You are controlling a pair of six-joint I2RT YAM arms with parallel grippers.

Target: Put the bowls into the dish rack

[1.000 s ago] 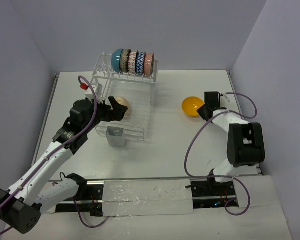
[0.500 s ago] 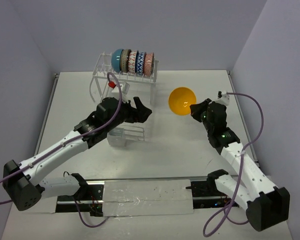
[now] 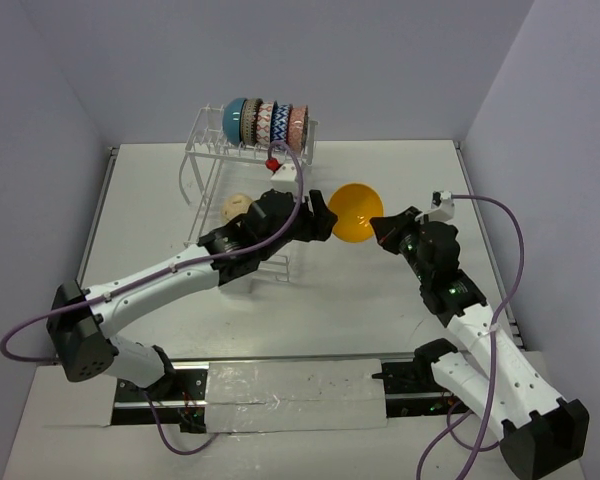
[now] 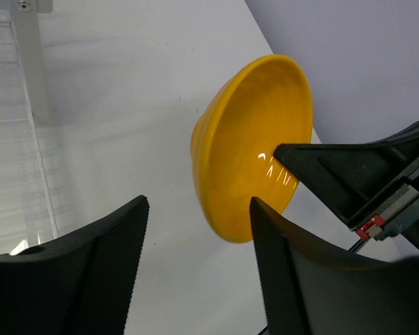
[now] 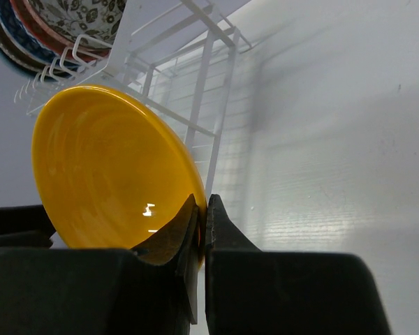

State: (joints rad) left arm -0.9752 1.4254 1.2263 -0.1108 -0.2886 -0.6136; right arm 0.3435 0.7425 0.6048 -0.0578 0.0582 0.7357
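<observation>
Right hand point(image 3: 382, 228): fingers pressed together on the rim of the orange-yellow bowl point(image 3: 354, 212). One finger lies inside the hollow and one on the outer wall; the right wrist view shows the pinch plainly. The bowl is held on edge and tilted. Its hollow faces the right arm and its outer wall faces the left arm. It appears to be off the surface point(image 3: 380, 300), just right of the dish rack point(image 3: 202, 150), and not in it.

Left hand point(image 3: 321, 214): fingers apart, nothing gripped. It sits just beside the orange-yellow bowl on the rack side. In the left wrist view the bowl's outer wall stands ahead of the spread fingers point(image 4: 91, 265). One finger overlaps its lower edge in the picture, but whether it touches cannot be told.

The dish rack stands at the back of the surface, a little left of centre. A row of bowls point(image 3: 270, 125) stands on edge in the slotted top tier, packed close, with the teal bowl point(image 3: 234, 119) at the left end and patterned ones to its right. The tan bowl point(image 3: 238, 206) sits on the lower tier, close behind the left arm's wrist.
</observation>
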